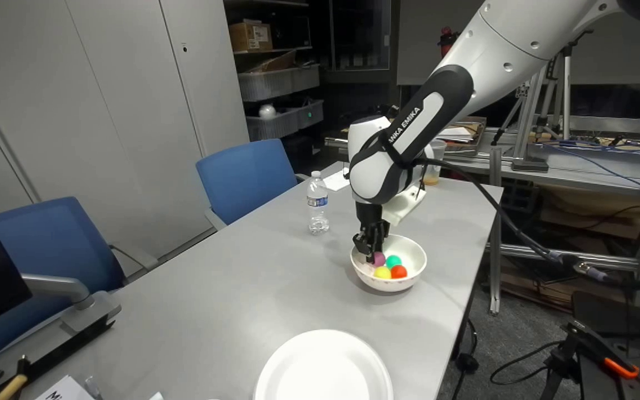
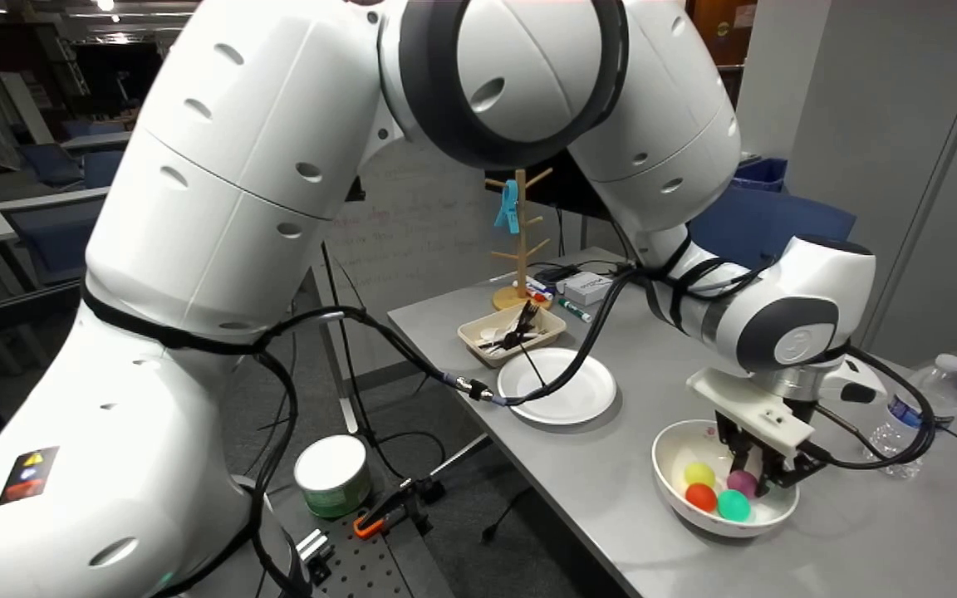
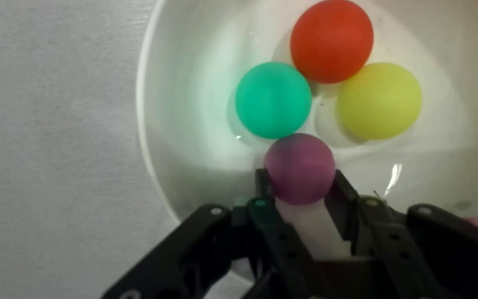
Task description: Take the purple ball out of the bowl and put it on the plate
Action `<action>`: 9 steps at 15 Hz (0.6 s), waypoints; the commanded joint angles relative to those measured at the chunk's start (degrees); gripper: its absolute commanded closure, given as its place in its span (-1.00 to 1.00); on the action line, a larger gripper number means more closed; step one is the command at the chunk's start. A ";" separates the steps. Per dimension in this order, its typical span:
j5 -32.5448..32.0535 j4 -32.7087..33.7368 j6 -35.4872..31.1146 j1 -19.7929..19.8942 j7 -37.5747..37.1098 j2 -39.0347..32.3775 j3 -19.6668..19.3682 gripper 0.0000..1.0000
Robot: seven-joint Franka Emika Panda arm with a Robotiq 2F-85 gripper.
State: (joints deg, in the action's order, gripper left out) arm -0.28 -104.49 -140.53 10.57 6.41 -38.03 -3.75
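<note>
In an exterior view the white arm (image 2: 242,149) is arching up to its elbow (image 2: 528,58) and sloping down to the wrist (image 2: 802,336); the jaws are pointing downward, their dark fingers (image 3: 343,197) gripping, slightly parted.

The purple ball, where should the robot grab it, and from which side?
I'd pinch the purple ball at its widest part, from above, fingers on opposite sides: it's round, the raised wall of the bowl likely blocks sideways reach, and the green ball crowds one side.

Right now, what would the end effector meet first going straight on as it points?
Likely the floor of the bowl: the end effector points down into it, the purple ball between its fingers. Depth there is unclear.
</note>
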 commanded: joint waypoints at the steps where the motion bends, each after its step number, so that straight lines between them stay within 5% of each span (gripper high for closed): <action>1: 1.19 0.04 -0.08 0.44 -0.21 -0.05 0.16 0.78; 9: -0.59 -7.00 2.70 -0.35 0.51 8.10 -0.69 0.78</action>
State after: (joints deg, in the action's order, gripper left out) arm -0.40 -107.18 -139.72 10.59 6.30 -35.25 -3.91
